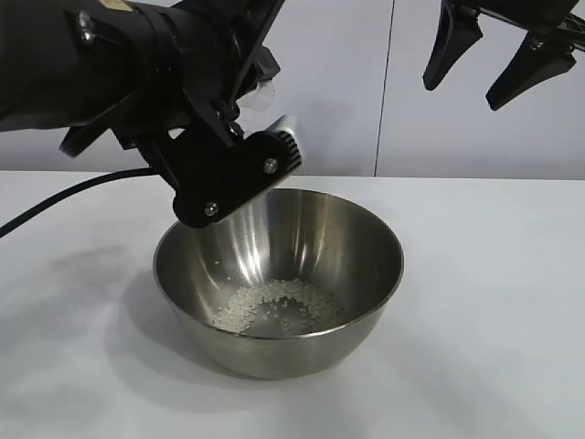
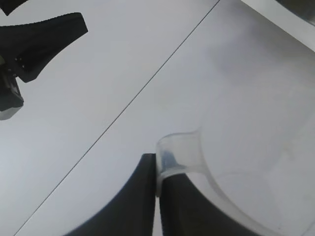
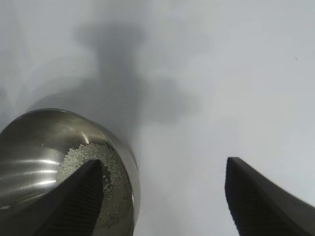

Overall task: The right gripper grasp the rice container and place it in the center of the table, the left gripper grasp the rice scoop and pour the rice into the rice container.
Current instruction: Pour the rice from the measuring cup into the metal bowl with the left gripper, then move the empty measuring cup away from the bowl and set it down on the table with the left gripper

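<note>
The rice container (image 1: 352,242), a steel bowl, stands in the middle of the table (image 1: 494,311) with the rice (image 1: 274,306) lying in its bottom. My left arm (image 1: 183,82) hangs tilted over the bowl's far left rim. In the left wrist view my left gripper (image 2: 157,164) is shut on the handle of the clear rice scoop (image 2: 179,150), held tipped in the air. My right gripper (image 1: 462,96) hovers high at the back right, open and holding nothing. In its own view the right gripper (image 3: 164,164) looks down past the bowl (image 3: 29,142) and its rice (image 3: 78,155).
A black cable (image 1: 64,197) trails over the table from the left arm. A pale wall with a dark vertical seam (image 1: 386,87) stands behind. One finger of the right gripper (image 2: 44,39) shows far off in the left wrist view.
</note>
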